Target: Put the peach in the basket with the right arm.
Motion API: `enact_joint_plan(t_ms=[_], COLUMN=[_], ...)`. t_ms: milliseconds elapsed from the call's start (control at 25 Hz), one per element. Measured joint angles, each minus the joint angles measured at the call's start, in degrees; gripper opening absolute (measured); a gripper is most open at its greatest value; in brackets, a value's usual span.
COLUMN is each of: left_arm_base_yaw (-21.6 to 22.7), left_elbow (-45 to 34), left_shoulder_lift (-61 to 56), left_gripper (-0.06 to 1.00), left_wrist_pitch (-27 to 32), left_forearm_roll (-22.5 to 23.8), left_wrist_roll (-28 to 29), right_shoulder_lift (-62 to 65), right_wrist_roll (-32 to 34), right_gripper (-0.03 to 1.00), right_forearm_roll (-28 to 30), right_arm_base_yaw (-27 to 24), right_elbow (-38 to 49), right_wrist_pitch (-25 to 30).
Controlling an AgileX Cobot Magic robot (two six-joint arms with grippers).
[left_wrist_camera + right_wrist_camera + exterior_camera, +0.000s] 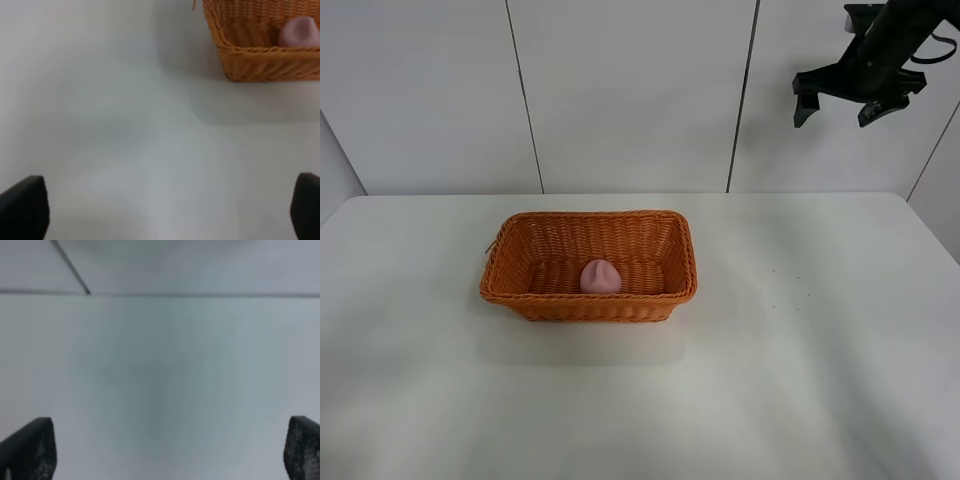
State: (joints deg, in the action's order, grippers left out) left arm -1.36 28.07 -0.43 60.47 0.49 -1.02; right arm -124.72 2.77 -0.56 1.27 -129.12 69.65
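The pink peach lies inside the orange-brown wicker basket, near its front wall at the middle of the table. In the left wrist view the peach shows over the basket's rim. My right gripper hangs high at the upper right, far above and to the right of the basket, open and holding nothing. Its two fingertips stand wide apart in the right wrist view, with only table and wall between them. My left gripper is open over bare table, apart from the basket; the exterior view does not show it.
A white table spreads around the basket on every side. White wall panels with dark seams rise behind the table's far edge.
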Motion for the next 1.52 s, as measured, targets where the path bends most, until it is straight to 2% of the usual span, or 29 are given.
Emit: enact_joint_plan(t_ms=[320, 680, 960, 1240, 1520], left_arm_base_yaw=[0.0, 0.0, 0.0, 0.0, 0.0], left_elbow=[0.0, 0.0, 0.0, 0.0, 0.0], left_shoulder_lift=[0.0, 0.0, 0.0, 0.0, 0.0], left_gripper=[0.99, 0.99, 0.99, 0.99, 0.99], left_wrist_pitch=[0.0, 0.0, 0.0, 0.0, 0.0], left_forearm_roll=[0.0, 0.0, 0.0, 0.0, 0.0], left_wrist_roll=[0.0, 0.0, 0.0, 0.0, 0.0], right_shoulder_lift=[19.45, 46.87, 70.45, 96.31, 113.94], right_wrist_roll=[-0.45, -3.3, -3.84, -3.89, -3.89], right_gripper=[0.7, 0.7, 0.7, 0.7, 0.7], right_forearm_roll=[0.56, 0.56, 0.56, -0.38, -0.38], right_arm_base_yaw=[0.0, 0.0, 0.0, 0.0, 0.0], right_elbow=[27.95, 65.53, 88.72, 99.83, 100.87], right_wrist_pitch=[-0.06, -0.04, -5.61, -9.4, -10.66])
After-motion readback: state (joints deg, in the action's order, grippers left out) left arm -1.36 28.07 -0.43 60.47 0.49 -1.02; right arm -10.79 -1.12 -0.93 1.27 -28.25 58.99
